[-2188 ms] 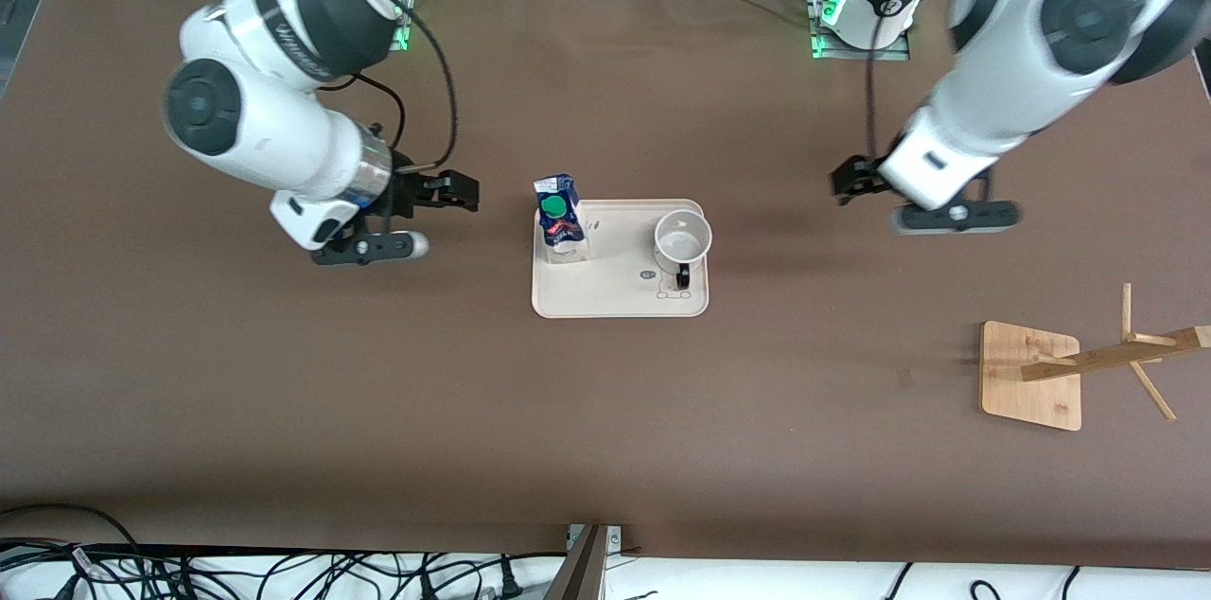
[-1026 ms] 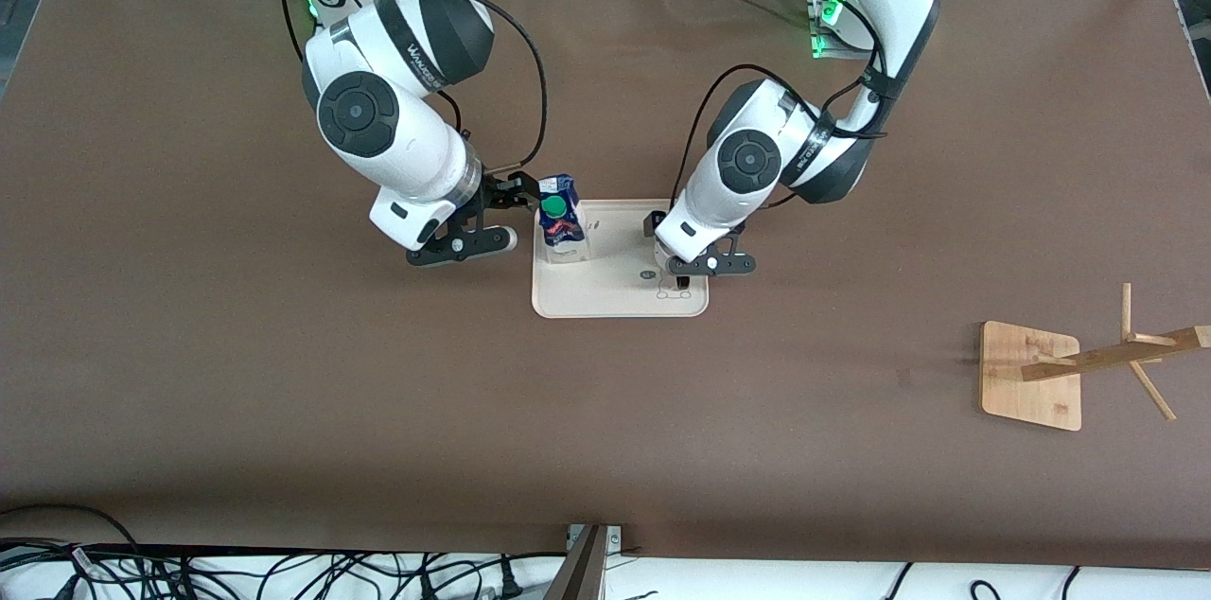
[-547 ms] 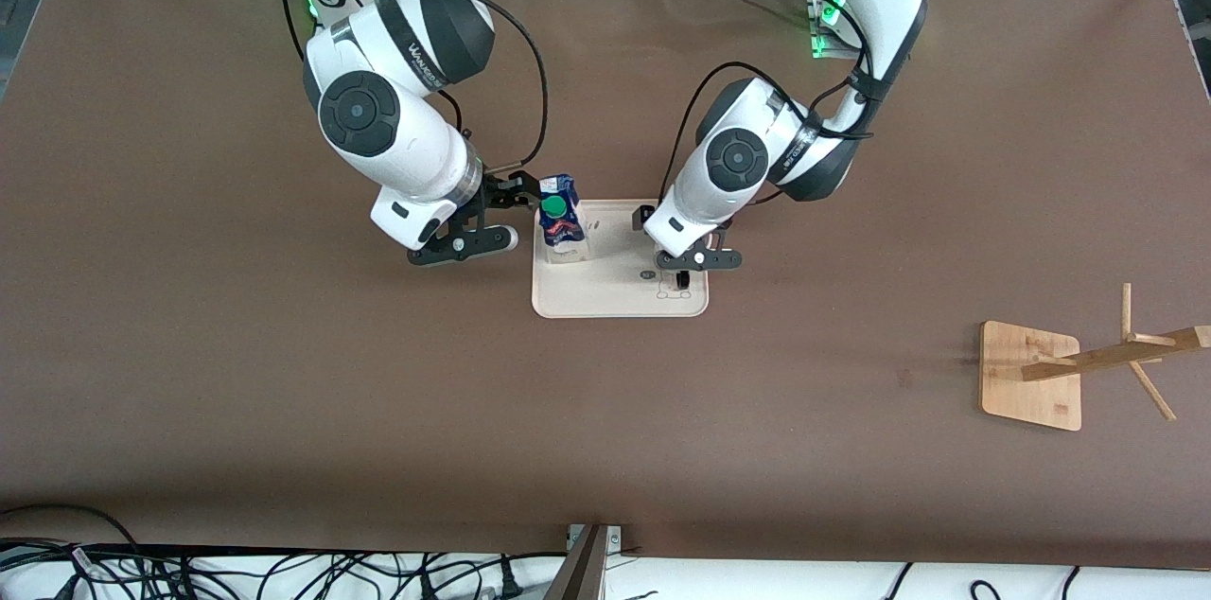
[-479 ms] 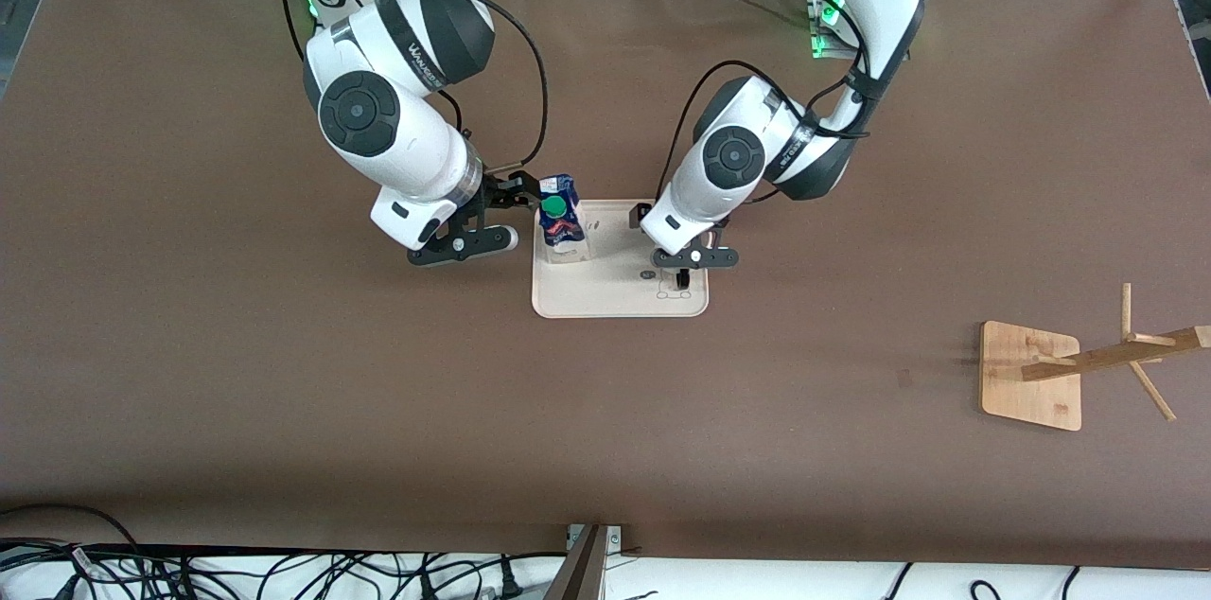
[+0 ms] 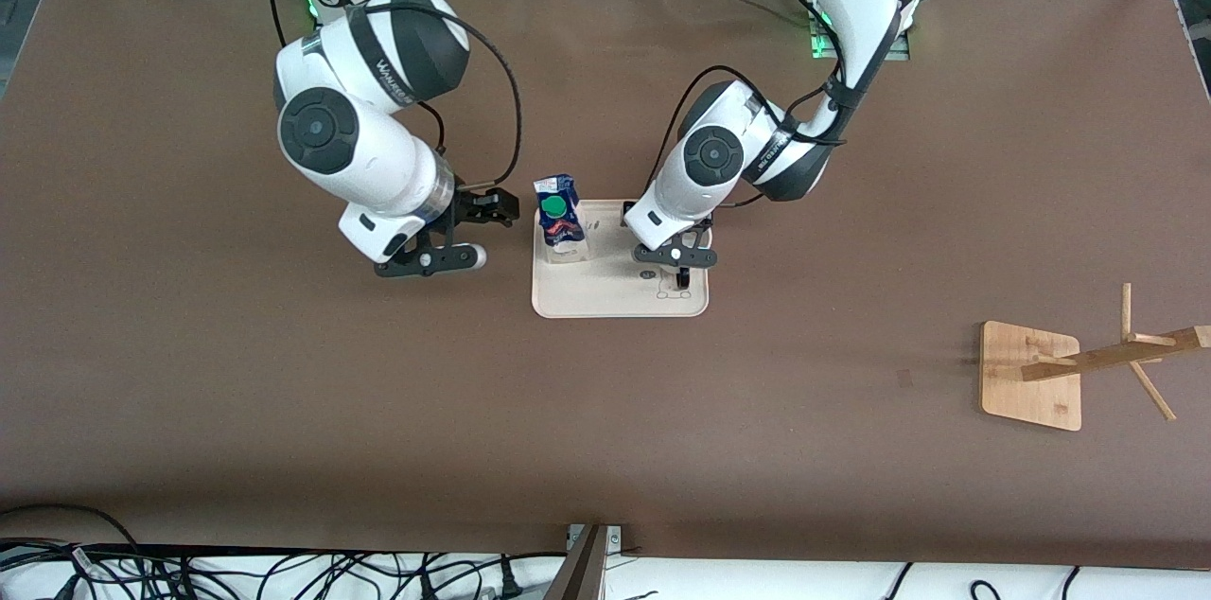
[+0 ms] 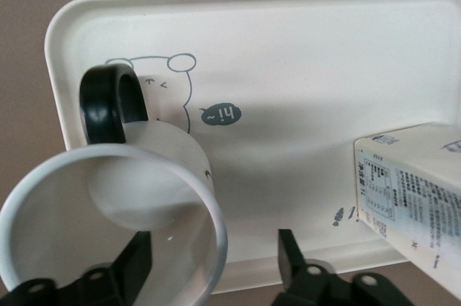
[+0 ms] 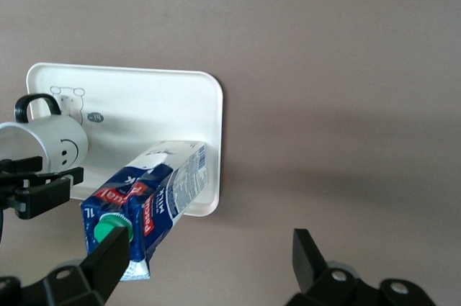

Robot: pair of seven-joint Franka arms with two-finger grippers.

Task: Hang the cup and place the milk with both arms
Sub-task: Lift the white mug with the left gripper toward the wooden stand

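The milk stands on the cream tray at the corner toward the right arm's end. My right gripper is open and empty just off the tray, beside the milk; in the right wrist view the gripper has the milk next to one finger. The cup stands on the tray, mostly hidden under my left hand, only its black handle showing. My left gripper is open over the cup. In the left wrist view the gripper straddles the wall of the cup, one finger inside.
A wooden mug rack on a square base stands near the left arm's end of the table, nearer to the front camera than the tray. The tray carries a printed bear and a "hi" bubble. Cables lie along the table's front edge.
My right gripper has drawn back from the milk toward the right arm's end. My left gripper has come down to the cup from high off the tray. The milk and cup have not moved.
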